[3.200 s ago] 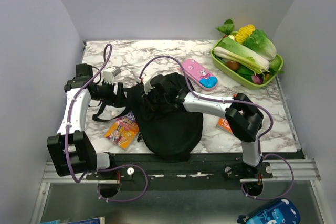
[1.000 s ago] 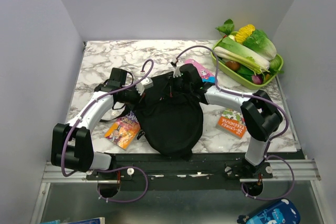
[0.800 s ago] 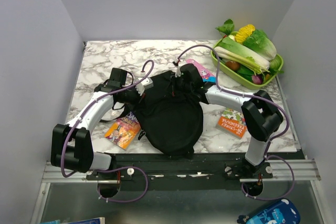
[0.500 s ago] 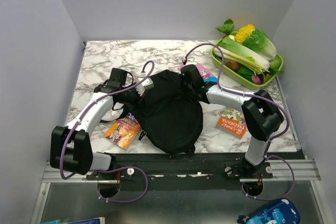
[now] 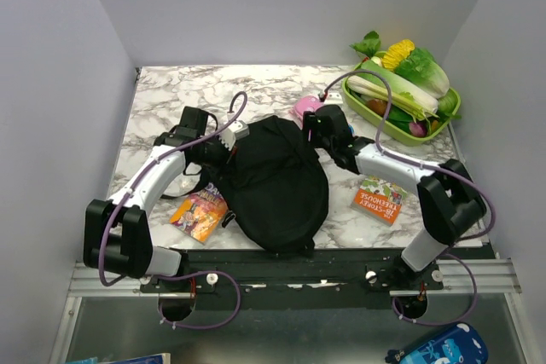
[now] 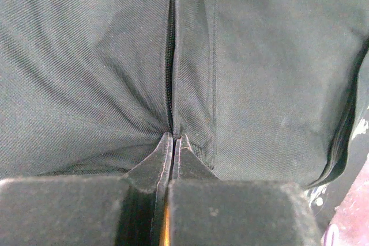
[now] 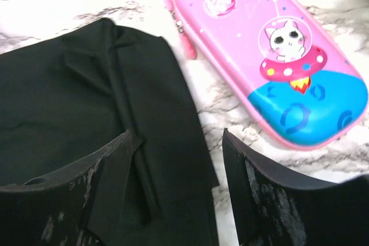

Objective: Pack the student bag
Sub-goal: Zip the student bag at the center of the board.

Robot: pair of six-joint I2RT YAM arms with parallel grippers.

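Note:
The student bag [image 5: 275,183], black and soft, lies flat at the table's near middle. My left gripper [image 5: 237,140] sits at its upper left edge. In the left wrist view that gripper [image 6: 173,137] is shut, tips pinched together where the bag's zipper line [image 6: 169,56] ends and the fabric [image 6: 259,56] puckers. My right gripper [image 5: 310,119] hovers at the bag's upper right corner. It [image 7: 179,142] stands open over the bag's edge [image 7: 144,113] and bare marble, holding nothing. A pink pencil case [image 7: 277,56] lies just beyond it.
A green tray [image 5: 446,117] of vegetables stands at the back right. One orange booklet [image 5: 378,198] lies right of the bag and another colourful booklet [image 5: 199,212] lies at its left. A black strap [image 5: 175,187] trails out on the left.
My right gripper has opened and drawn back off the bag's top toward the right, over the pencil case side. The left gripper has closed at the bag's edge.

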